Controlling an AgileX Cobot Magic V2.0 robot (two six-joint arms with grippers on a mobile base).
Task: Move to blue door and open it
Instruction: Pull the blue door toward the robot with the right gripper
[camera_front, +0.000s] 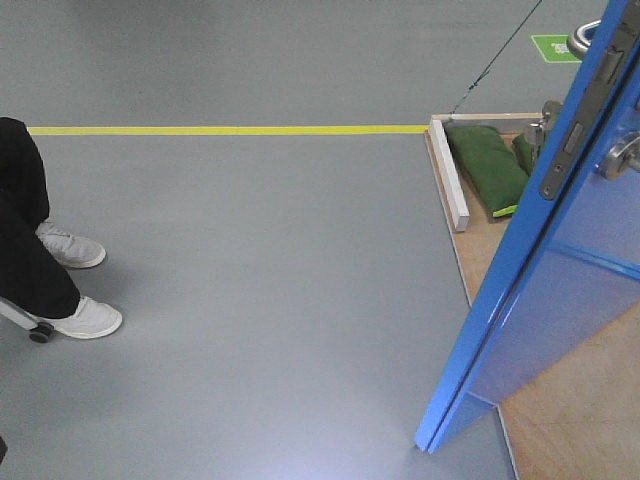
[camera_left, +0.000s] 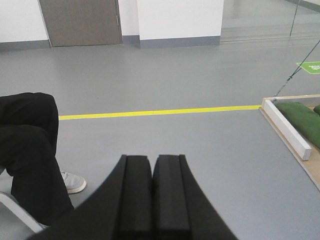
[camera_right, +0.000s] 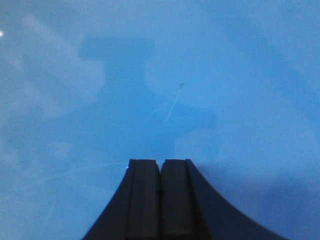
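The blue door (camera_front: 545, 300) stands swung open at the right of the front view, its edge with a grey latch plate (camera_front: 575, 130) toward me and a silver lever handle (camera_front: 622, 157) on its face. In the right wrist view the glossy blue door (camera_right: 160, 75) fills the whole picture, and my right gripper (camera_right: 160, 162) is shut, empty, close in front of the panel. My left gripper (camera_left: 152, 159) is also shut on nothing and points over the grey floor, away from the door.
The door stands on a wooden base (camera_front: 580, 410) with a white frame bar (camera_front: 448, 172) and green sandbags (camera_front: 485, 165). A yellow floor line (camera_front: 220, 130) crosses the grey floor. A seated person's legs and white shoes (camera_front: 85, 318) are at the left.
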